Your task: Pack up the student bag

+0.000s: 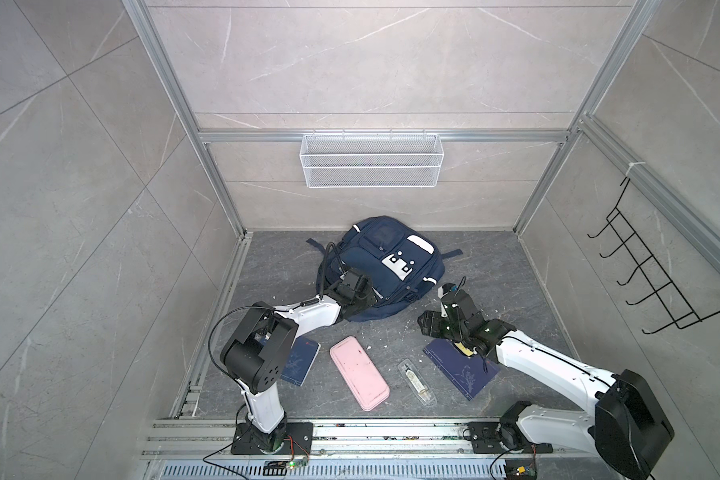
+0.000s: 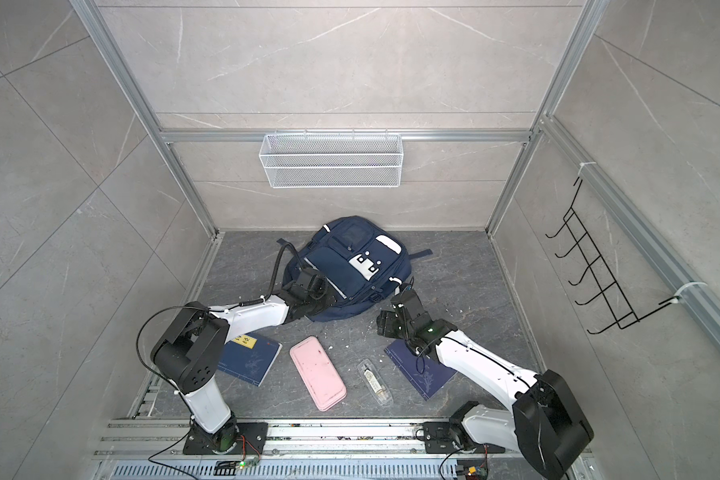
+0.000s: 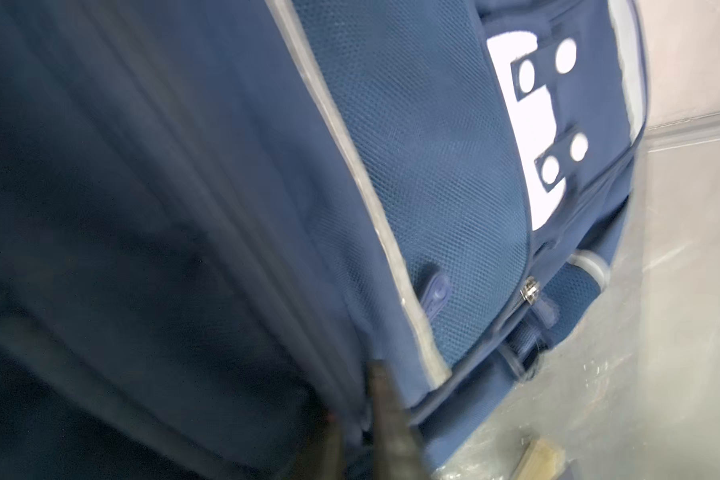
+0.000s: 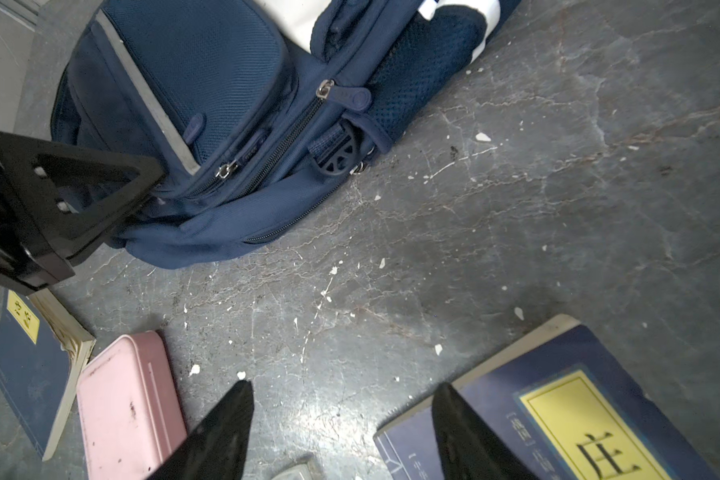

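The student bag (image 1: 387,266) is laid front-up on the dark marbled tabletop (image 1: 495,270), its white dotted patch (image 1: 398,266) turned upward. It is met at its near edge by the left gripper (image 1: 366,301). In the left wrist view the fingers (image 3: 385,415) of that gripper are seen pressed together on a fold of the bag's navy fabric, just beside the end of a silver stripe (image 3: 362,187). Exactly what is caught in the pinch is blurred. In the right wrist view the same gripper is shown with its tip against the bag's corner, close to a zipper slider (image 4: 225,170).

The right gripper (image 4: 341,415) is shown with its jaws spread, and mostly bare tabletop is seen between them. The bag is found ahead of this gripper, apart from it and not touched by it. A navy book with a yellow label (image 4: 578,415) is seen lying under and just beside one of its fingers. A pink case (image 4: 129,407) is placed off to the other side, and a second navy book (image 4: 30,365) is seen beyond that case. In both top views a clear plastic case (image 1: 417,382) is seen between the pink case and the labelled book, on the near side of the right gripper.
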